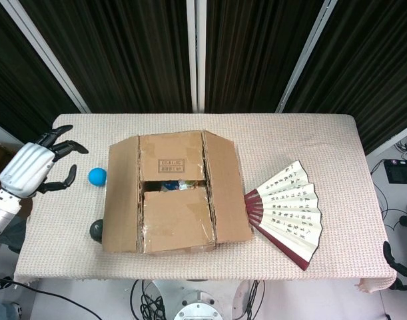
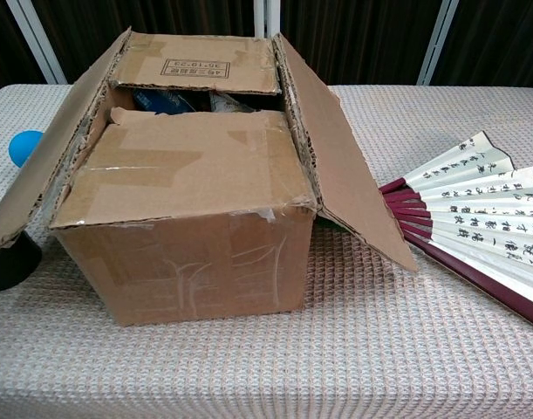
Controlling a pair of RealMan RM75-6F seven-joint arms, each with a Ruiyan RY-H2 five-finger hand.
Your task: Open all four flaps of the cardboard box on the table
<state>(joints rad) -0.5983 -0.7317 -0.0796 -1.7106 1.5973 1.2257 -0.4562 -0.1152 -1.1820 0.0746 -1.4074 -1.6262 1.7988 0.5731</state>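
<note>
The cardboard box (image 1: 175, 220) (image 2: 187, 236) stands at the middle of the table. Its left flap (image 1: 120, 193) (image 2: 48, 157) and its right flap (image 1: 226, 193) (image 2: 345, 183) both lean outward and down. The far flap (image 1: 171, 155) (image 2: 201, 64) and the near flap (image 1: 176, 217) (image 2: 183, 166) still lie flat over the top, with a gap between them showing things inside. My left hand (image 1: 30, 168) hovers off the table's left edge, fingers spread, holding nothing. The right hand shows only at the right edge of the head view.
A blue ball (image 1: 96, 176) (image 2: 24, 147) lies left of the box. A black round object (image 1: 95, 231) (image 2: 9, 262) sits partly under the left flap. An open paper fan (image 1: 286, 212) (image 2: 475, 223) lies to the right of the box.
</note>
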